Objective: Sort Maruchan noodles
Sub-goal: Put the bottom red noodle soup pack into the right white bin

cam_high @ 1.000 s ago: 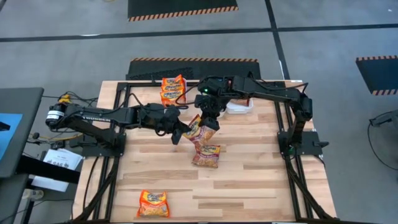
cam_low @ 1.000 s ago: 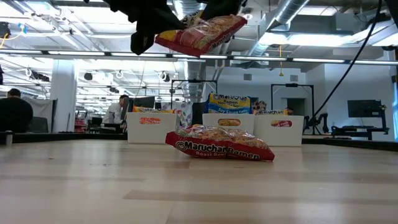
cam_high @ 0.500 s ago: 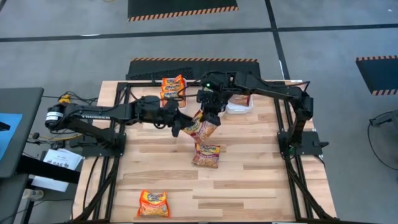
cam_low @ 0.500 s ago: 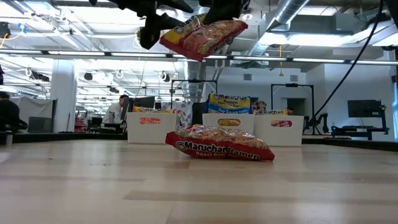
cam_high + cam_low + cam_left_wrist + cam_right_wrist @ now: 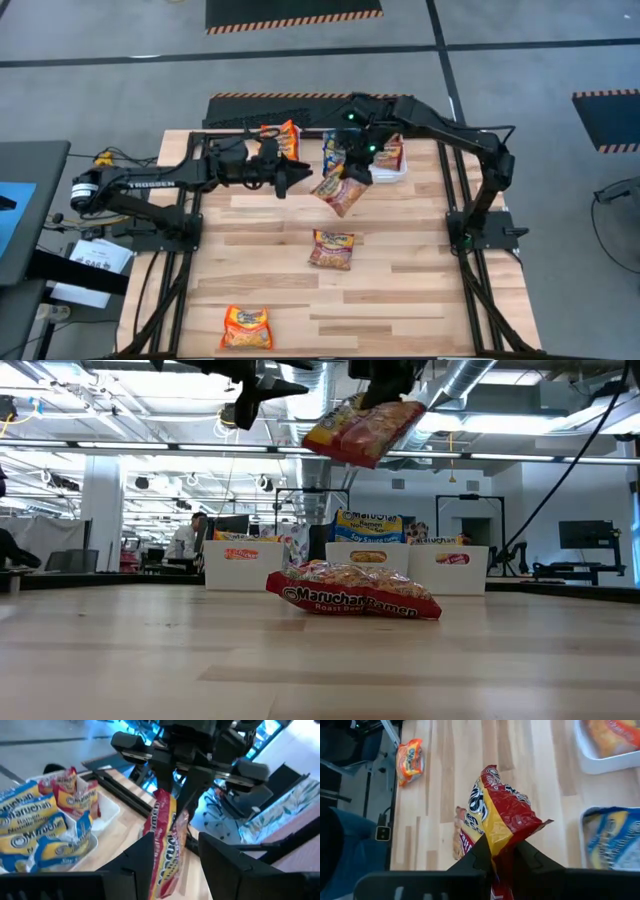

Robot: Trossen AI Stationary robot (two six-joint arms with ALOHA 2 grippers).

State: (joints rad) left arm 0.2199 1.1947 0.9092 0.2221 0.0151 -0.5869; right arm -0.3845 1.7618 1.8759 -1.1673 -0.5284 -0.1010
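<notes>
A dark red Maruchan noodle packet (image 5: pixel 338 193) hangs high over the table's far middle, and my right gripper (image 5: pixel 357 172) is shut on it. My left gripper (image 5: pixel 296 181) stands open just left of it at about the same height. In the left wrist view its fingers flank the packet (image 5: pixel 165 845) from a short way off, touching nothing. A second dark red packet (image 5: pixel 332 249) lies flat at the table's middle. An orange packet (image 5: pixel 246 327) lies flat near the front edge. My right gripper pinches the packet's end seam (image 5: pixel 504 844) between its two fingers, coming from above and slanting down. The packet is lifted clear and hangs tilted below the fingers (image 5: pixel 365 430), its free end toward the table's near left.
Three white bins stand along the far edge. One holds orange packets (image 5: pixel 280 140), one blue packets (image 5: pixel 335 150), and one dark red packets (image 5: pixel 388 158). Bare wood lies between the two loose packets. In the low view, people show in the room behind.
My left gripper has opened, let go of the dark red packet and drawn back toward the table's far left. My right gripper has carried the packet toward the far side and slightly right, nearer the bins. The packet now hangs from that gripper alone.
</notes>
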